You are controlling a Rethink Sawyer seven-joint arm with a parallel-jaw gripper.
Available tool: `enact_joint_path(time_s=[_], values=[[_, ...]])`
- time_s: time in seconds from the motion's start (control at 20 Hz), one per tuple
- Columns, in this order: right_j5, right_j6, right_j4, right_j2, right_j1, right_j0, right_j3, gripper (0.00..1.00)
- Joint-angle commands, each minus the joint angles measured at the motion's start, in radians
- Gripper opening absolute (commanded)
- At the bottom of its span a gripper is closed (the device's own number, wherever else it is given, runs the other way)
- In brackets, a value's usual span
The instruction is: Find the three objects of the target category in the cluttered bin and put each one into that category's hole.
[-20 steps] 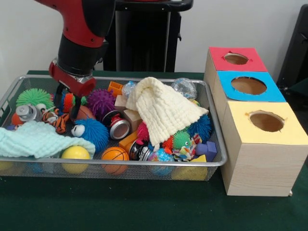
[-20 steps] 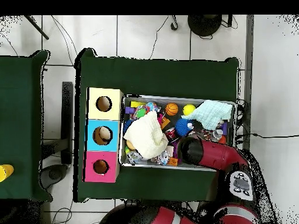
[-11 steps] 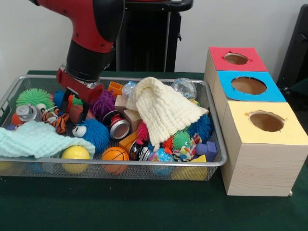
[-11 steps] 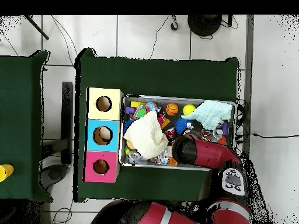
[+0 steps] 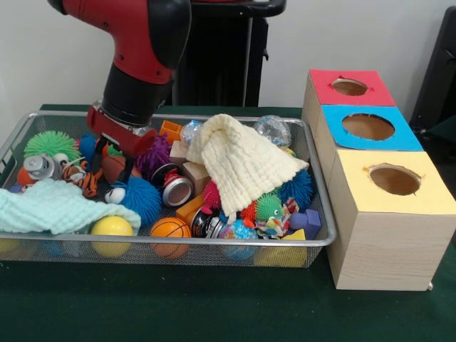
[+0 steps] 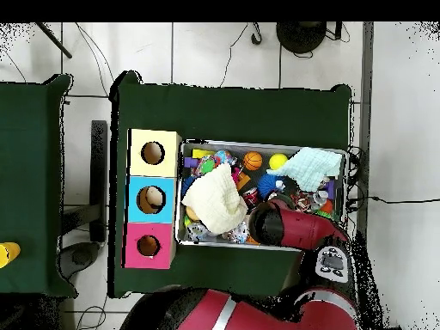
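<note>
The arm reached down into the wire bin on the green counter; its tool sat low among the toys at the bin's back left as the front view showed it, black fingers poking down under a red wrist plate; whether they were apart or together could not be told, since clutter hid the tips, and nothing could be seen clamped between them. Just beside the tool lay a purple spiky ball and a brown ball; below it in the picture sat a blue spiky ball; a tiger toy and a silver can lay to its left; a green spiky ball sat further left. A mint cloth covered the front left corner, with a yellow ball and a basketball at the front wall; a cream cloth draped over the middle. Well apart from the tool, past the bin's far end, stood three boxes with holes: red, blue, yellow. In the overhead view the arm covered the tool.
</note>
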Motion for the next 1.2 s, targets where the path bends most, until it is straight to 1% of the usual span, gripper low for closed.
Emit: enact_joint_path(time_s=[0.05,0.4,0.6,0.85,1.2], values=[[-0.068,0.134,0.015,0.029,0.046,0.017,0.003,1.00],[-0.020,0.123,0.012,-0.014,-0.002,0.031,0.026,1.00],[0.050,0.089,0.006,-0.021,-0.038,0.027,0.025,1.00],[0.045,0.089,0.006,-0.023,-0.032,0.026,0.026,1.00],[0.020,0.094,0.009,-0.024,-0.006,0.019,0.009,1.00]])
